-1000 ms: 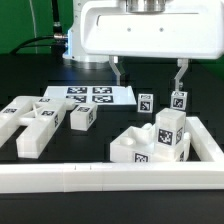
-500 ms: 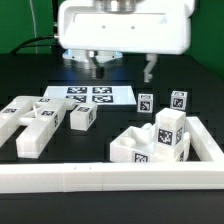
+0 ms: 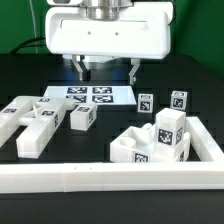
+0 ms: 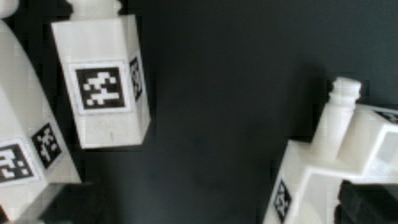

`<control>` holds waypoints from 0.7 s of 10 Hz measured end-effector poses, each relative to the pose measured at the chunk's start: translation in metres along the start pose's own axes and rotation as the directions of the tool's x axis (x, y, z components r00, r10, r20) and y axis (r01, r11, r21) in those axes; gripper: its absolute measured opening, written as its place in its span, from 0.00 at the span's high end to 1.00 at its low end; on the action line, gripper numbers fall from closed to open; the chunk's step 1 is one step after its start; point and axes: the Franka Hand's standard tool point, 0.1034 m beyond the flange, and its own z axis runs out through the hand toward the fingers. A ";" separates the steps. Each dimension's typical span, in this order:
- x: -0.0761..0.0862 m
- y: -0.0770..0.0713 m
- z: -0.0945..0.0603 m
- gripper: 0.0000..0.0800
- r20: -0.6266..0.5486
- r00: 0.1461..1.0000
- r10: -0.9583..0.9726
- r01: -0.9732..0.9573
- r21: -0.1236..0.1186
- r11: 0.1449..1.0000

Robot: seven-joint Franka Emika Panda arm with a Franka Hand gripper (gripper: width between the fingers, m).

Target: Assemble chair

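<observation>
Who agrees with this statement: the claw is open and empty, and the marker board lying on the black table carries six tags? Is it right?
Not quite. The marker board carries four tags, not six; the exterior view shows them in two rows of two. The rest stands: the claw is open and empty, and the board lies on the black table.

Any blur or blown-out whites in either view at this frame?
Exterior view: fairly sharp, with tag patterns on the marker board distinct, but the white end effector housing is almost blown out and shows little surface detail. Wrist view: soft close-up; the tagged chair bar has fuzzy edges against the dark table.
</observation>
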 end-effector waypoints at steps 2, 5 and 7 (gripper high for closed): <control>0.002 0.028 0.007 0.19 0.125 0.992 -0.025 0.025 0.002 1.000; 0.008 0.049 0.011 0.19 0.331 0.943 -0.021 0.024 -0.003 1.000; 0.002 0.051 0.011 0.19 0.471 0.882 -0.013 0.021 -0.012 1.000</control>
